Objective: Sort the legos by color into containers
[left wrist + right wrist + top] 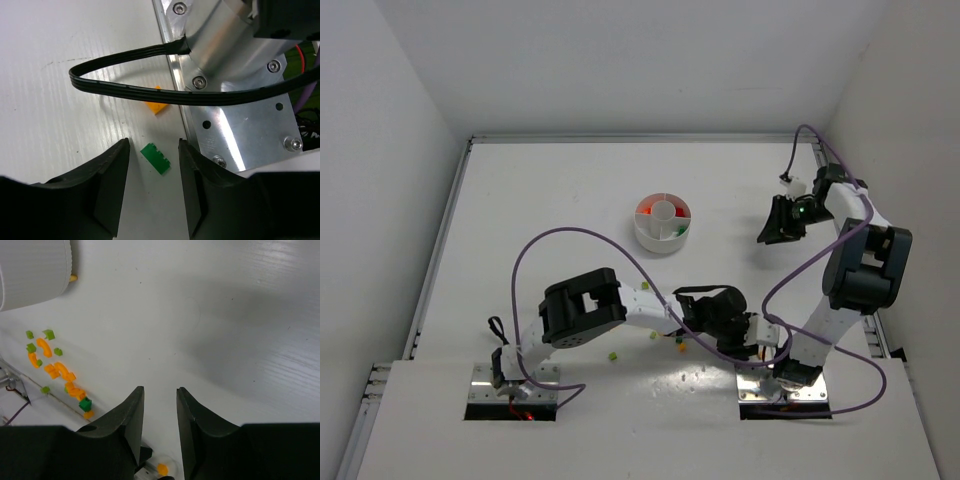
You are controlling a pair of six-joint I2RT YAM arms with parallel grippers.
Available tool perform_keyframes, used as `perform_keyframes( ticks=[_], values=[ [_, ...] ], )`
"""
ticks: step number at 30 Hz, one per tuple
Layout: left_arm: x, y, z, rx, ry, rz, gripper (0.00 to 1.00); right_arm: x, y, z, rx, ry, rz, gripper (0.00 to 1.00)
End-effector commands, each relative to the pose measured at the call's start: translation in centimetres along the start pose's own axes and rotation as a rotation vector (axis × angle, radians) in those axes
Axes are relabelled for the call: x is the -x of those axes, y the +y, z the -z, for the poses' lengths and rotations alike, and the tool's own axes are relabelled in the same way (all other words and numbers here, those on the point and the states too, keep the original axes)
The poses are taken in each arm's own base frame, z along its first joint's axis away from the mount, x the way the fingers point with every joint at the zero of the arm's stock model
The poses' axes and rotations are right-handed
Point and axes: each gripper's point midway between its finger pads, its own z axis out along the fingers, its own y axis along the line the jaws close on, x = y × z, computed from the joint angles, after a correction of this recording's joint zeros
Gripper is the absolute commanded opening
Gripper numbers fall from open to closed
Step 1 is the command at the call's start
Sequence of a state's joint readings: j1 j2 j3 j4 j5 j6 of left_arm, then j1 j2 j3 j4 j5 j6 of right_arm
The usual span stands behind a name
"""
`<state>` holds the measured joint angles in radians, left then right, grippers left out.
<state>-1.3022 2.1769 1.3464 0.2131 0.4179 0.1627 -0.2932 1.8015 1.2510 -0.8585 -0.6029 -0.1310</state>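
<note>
One round white dish [656, 243] stands on the bench [550, 190], with red bricks [645, 210] in its upper-right wedge and green bricks [678, 230] in its lower-right one. Only the left wrist view shows two loose pieces up close. One green brick [155, 158] lies untouched between the spread fingers of the left end effector [154, 145], and one orange brick [157, 106] is partly hidden behind a black cable [125, 89]. The right wrist view shows a scatter of orange and green bricks [55, 367]. The right end effector [159, 390] is slightly parted, pinching nothing.
</note>
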Motion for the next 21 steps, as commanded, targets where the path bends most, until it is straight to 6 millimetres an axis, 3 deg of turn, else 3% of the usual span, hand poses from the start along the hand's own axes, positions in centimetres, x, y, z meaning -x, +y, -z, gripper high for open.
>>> perform_keyframes(
  ticks=[1, 5, 7, 9, 10, 13, 14, 15, 16, 21],
  values=[
    [0.1, 0.0, -0.8, 0.021, -0.003, 0.017, 0.50, 1.1, 0.5, 1.2, -0.004, -0.053, 0.041, 0.33],
    [-0.7, 0.2, -0.9, 0.038, 0.020, 0.034, 0.46, 1.2, 0.6, 1.4, -0.004, -0.053, 0.041, 0.33],
    [-2.4, -0.1, -0.7, 0.041, 0.060, 0.049, 0.43, 1.2, 0.3, 1.5, -0.007, -0.058, 0.034, 0.33],
    [-2.2, 0.2, 0.3, 0.053, 0.054, 0.054, 0.42, 1.2, 0.3, 1.5, -0.007, -0.058, 0.043, 0.33],
    [-3.5, -0.3, 0.8, 0.046, 0.085, 0.057, 0.42, 0.9, 0.3, 1.4, -0.005, -0.051, 0.037, 0.33],
    [-4.0, 0.2, 2.3, 0.058, 0.097, 0.056, 0.42, 0.9, 0.3, 1.4, -0.005, -0.051, 0.037, 0.33],
    [-5.2, -0.2, 2.5, 0.051, 0.127, 0.068, 0.42, 0.9, 0.3, 1.4, -0.005, -0.051, 0.037, 0.33],
    [-4.6, -0.2, 2.7, 0.054, 0.115, 0.063, 0.42, 0.9, 0.0, 1.5, -0.008, -0.055, 0.030, 0.33],
    [-5.6, -0.1, 3.1, 0.054, 0.139, 0.070, 0.42, 0.9, 0.0, 1.3, 0.003, -0.051, 0.025, 0.33],
    [-5.8, 0.0, 2.8, 0.053, 0.143, 0.072, 0.42, 0.9, 0.0, 1.3, 0.003, -0.051, 0.025, 0.33]
  ],
)
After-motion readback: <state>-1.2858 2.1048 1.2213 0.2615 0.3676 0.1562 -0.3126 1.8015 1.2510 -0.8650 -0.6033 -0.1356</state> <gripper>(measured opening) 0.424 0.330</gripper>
